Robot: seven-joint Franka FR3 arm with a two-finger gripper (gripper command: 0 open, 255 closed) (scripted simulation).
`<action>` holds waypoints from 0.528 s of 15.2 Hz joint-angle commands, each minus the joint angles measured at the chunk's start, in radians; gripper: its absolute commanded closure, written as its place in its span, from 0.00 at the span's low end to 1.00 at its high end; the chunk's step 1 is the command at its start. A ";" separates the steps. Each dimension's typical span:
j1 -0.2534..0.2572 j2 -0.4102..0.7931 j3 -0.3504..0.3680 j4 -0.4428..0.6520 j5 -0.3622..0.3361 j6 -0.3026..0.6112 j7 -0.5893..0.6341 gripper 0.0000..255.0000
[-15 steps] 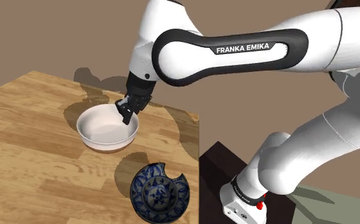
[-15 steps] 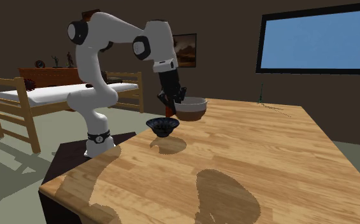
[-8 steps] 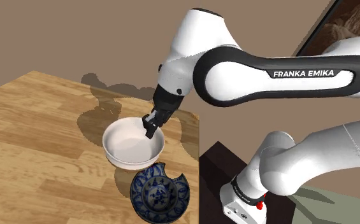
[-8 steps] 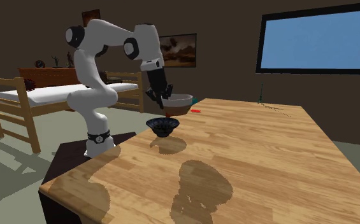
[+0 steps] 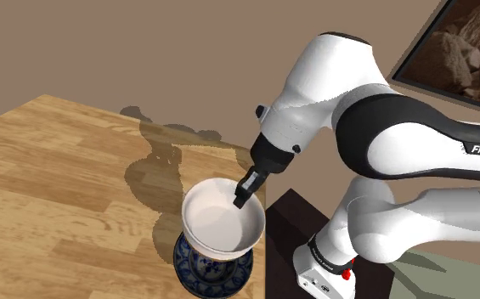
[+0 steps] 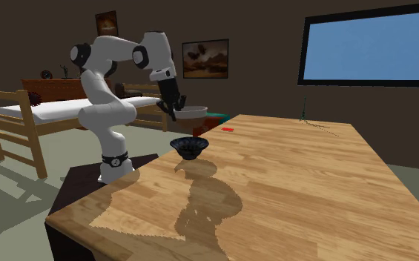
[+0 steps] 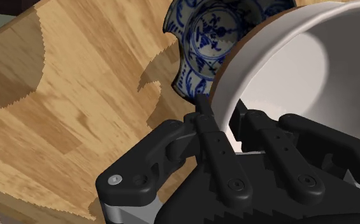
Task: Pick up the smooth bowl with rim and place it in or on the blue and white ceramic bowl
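Observation:
A smooth white bowl [image 5: 221, 222] with a brown base hangs in the air, held by its rim in my black gripper [image 5: 242, 197], which is shut on it. Directly beneath it on the wooden table [image 5: 51, 195] sits the blue and white patterned bowl [image 5: 202, 267], partly hidden by the white one. In the second exterior view the white bowl [image 6: 193, 111] is raised above the dark patterned bowl [image 6: 189, 147] near the table's corner. The wrist view has one finger [image 7: 213, 130] outside the white bowl's rim [image 7: 280, 57] and one inside, with the patterned bowl [image 7: 210, 32] below.
The table's edge [image 5: 263, 229] runs just beside both bowls, with my dark stand [image 5: 293, 212] beyond it. A small red item [image 6: 228, 129] lies on the table farther back. A wooden bed [image 6: 22, 111] stands behind the arm.
The arm has carried the white bowl off the table, toward the shoulder view's lower right, to a spot above the blue and white bowl. The grip stayed shut.

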 commanded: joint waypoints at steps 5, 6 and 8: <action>0.023 -0.036 0.019 -0.078 0.028 0.042 0.002 1.00; 0.026 -0.034 0.024 -0.090 0.033 0.056 0.000 1.00; 0.030 -0.029 0.032 -0.113 0.043 0.084 -0.005 1.00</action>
